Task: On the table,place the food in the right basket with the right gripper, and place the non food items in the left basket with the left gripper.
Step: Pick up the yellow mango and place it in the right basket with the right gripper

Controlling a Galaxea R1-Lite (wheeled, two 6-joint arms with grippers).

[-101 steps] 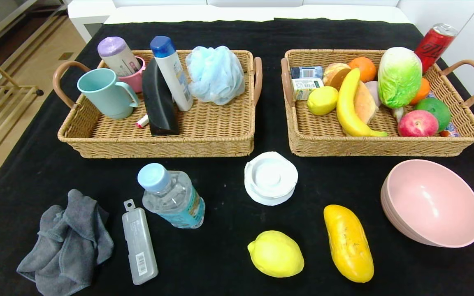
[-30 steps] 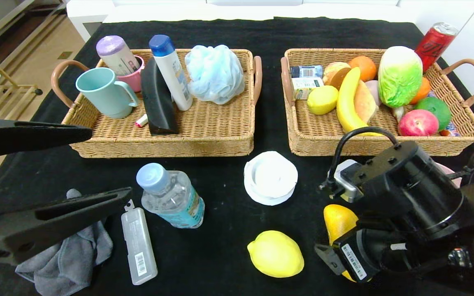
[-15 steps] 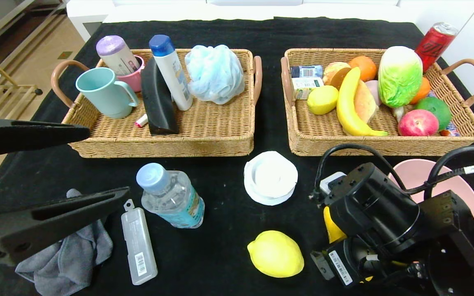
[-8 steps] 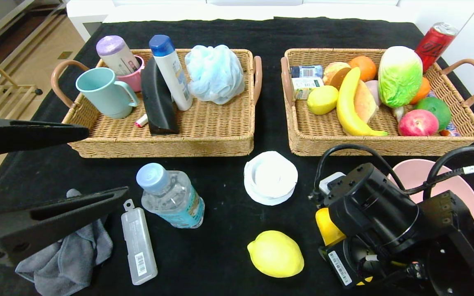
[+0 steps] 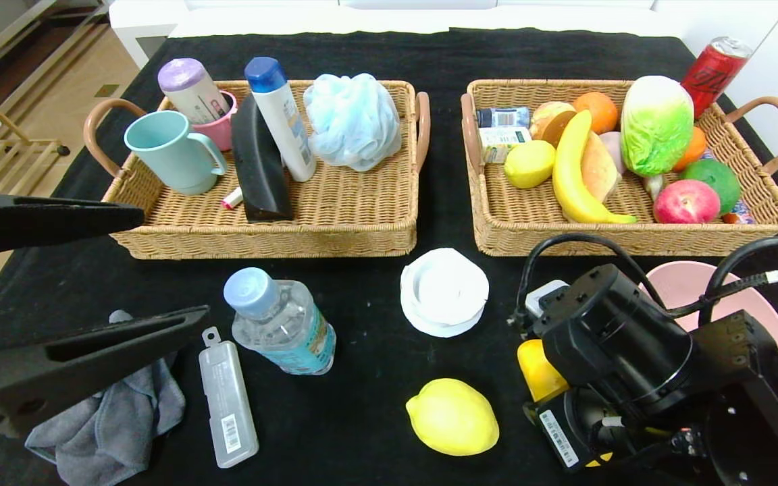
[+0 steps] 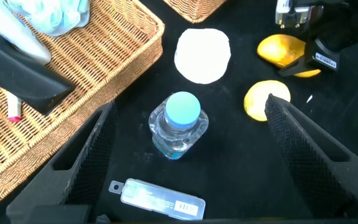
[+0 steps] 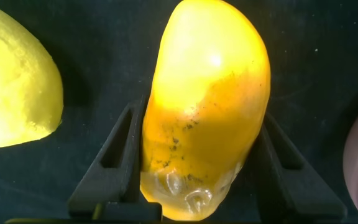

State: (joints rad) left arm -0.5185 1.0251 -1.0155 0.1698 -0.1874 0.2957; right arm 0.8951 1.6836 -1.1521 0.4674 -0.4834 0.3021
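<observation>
Since a moment ago, the right gripper [image 7: 197, 168] is closing on the speckled yellow-orange fruit [image 7: 204, 106], both fingers touching its sides for lifting. Left gripper [image 5: 85, 283] is waiting wide open and empty at near left.

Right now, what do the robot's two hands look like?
Both are black claws. The left gripper has two long, flat, tapering fingers with a slot cut along one. The right gripper has a round, boxy black body with screws, looping black cables, a grey-white box and white barcode stickers.
</observation>
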